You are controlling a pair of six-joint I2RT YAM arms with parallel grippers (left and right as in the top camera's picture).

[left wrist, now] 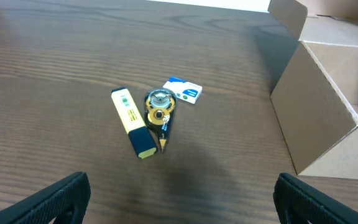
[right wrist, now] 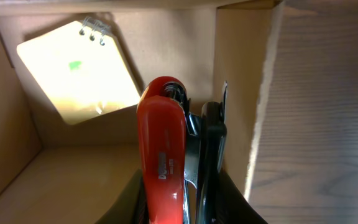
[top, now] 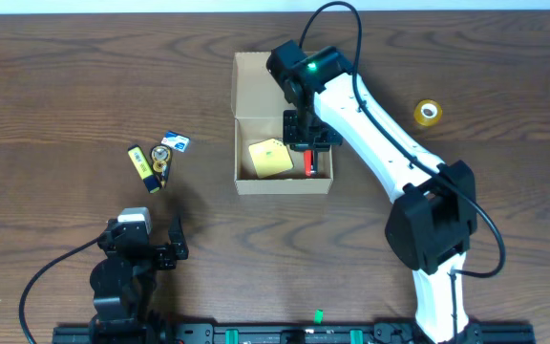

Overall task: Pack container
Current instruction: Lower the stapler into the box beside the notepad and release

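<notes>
We saw the small tan cardboard box [top: 285, 185] with its flap lid open, sitting on the dark wooden table [top: 55, 96] just behind the centre. The right gripper [right wrist: 179, 202] reached into the box's right side, clamped on a red and black stapler [right wrist: 161, 155], with a yellow spiral-bound notepad [right wrist: 73, 71] lying to its left. The left gripper [left wrist: 182, 210] hung near the table's front edge with its jaws spread wide and nothing between them. Beyond it lay a yellow highlighter [left wrist: 133, 121], a round correction-tape dispenser [left wrist: 159, 112] and a small blue-and-white packet [left wrist: 183, 91].
</notes>
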